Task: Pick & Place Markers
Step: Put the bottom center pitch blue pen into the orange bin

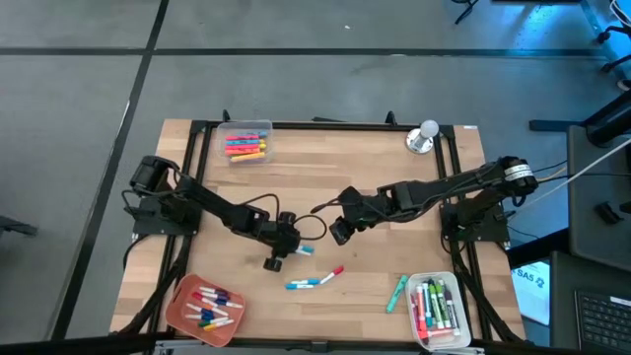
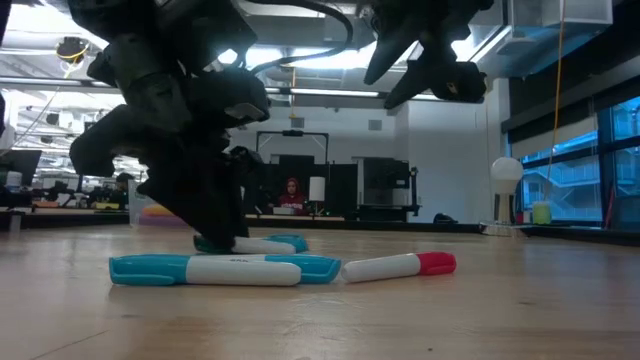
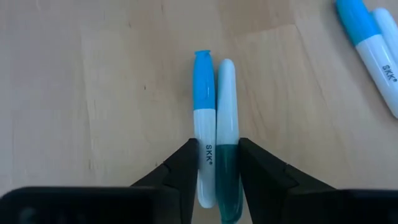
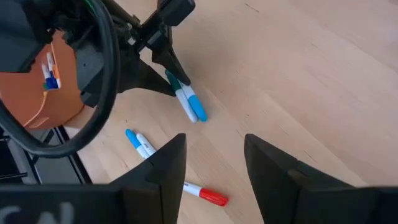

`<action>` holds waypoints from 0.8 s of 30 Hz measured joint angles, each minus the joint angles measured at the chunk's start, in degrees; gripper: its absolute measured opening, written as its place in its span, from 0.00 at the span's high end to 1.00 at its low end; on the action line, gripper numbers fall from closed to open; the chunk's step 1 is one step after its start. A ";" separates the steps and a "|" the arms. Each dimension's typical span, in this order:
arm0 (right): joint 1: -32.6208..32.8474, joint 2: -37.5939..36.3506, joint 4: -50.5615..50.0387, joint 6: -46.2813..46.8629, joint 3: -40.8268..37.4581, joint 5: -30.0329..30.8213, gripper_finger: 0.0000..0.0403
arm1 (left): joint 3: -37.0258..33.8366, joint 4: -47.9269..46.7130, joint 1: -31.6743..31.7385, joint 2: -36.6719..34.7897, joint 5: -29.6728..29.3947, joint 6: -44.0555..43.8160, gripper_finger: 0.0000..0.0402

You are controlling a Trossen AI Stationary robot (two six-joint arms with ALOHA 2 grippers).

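Markers: loose ones lie on the wooden table [image 1: 325,187]; others are already in three containers.
Left arm: low over the table's middle, reaching in from the left edge.
Left gripper [image 3: 216,163]: fingers straddle two markers lying side by side and touching, a blue-capped white marker [image 3: 204,124] and a dark-green marker [image 3: 227,143]. The jaws stand close on both sides of the pair; whether they already pinch cannot be told.
Why two: the pair lies parallel and pressed together, so the fingers take in both at once; lifting may carry both or drop one.
Clear tray, far left [image 1: 246,143]: pink, orange, yellow and blue; too small to count.
Orange tray, near left [image 1: 179,306]: white-barrelled markers with blue and red caps; count unclear.
Loose near the front: a blue pair [image 1: 305,283], one red-capped marker [image 1: 335,272], one green marker [image 1: 396,293]; with the straddled pair, six loose.
Right arm: hangs above the table's middle, just right of the left gripper.
Right gripper [image 4: 214,163]: fingers apart, holding nothing, apparently waiting.
Clear tray, near right [image 1: 439,311]: mostly green markers, some red.
White bulb: one, far right corner, untouched.
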 joint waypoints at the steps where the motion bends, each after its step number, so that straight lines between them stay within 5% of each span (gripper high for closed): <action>1: 0.00 0.00 -0.02 -0.11 0.00 0.00 0.60 | 0.00 -0.02 0.00 0.00 -0.18 -0.23 0.75; 24: -0.28 0.02 -0.47 -2.98 0.00 0.04 0.60 | 1.66 -1.07 -1.23 -4.07 -9.28 -5.56 0.83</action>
